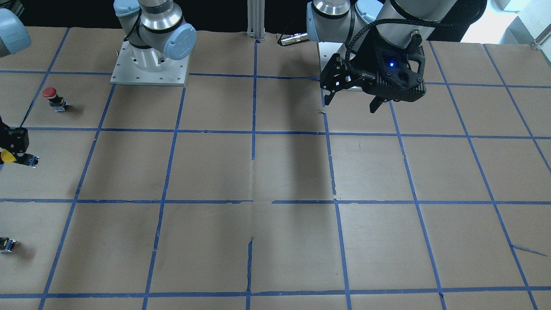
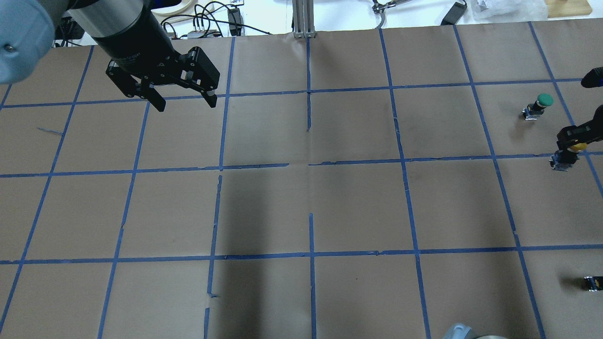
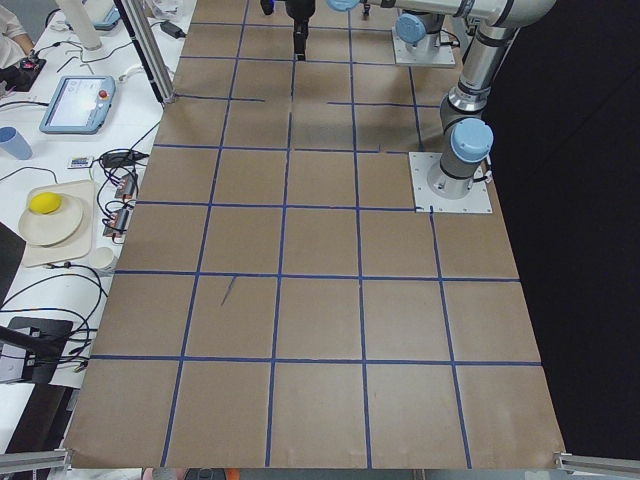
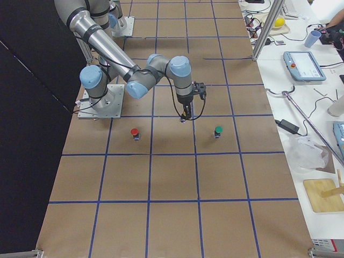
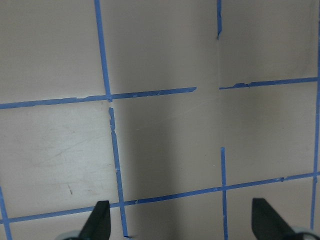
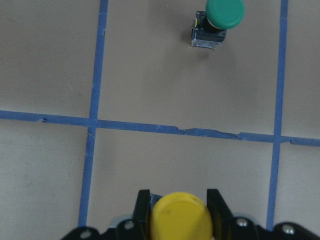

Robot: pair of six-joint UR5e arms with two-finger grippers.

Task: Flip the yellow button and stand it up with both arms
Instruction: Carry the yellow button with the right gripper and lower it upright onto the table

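The yellow button (image 6: 180, 217) sits between the fingers of my right gripper (image 6: 179, 210), its yellow cap facing the wrist camera. In the overhead view the right gripper (image 2: 571, 143) is at the far right edge, and the button's dark body (image 2: 560, 162) sticks out below it, well above the table. In the front-facing view the right gripper (image 1: 17, 150) is at the left edge. My left gripper (image 2: 186, 103) is open and empty, high over the far left of the table. It also shows in the front-facing view (image 1: 351, 104).
A green-capped button (image 2: 541, 103) stands upright just beyond the right gripper. A red-capped button (image 1: 51, 97) stands on its robot side. Only its dark body shows at the right edge of the overhead view. Brown paper with a blue tape grid (image 2: 311, 165) covers the table.
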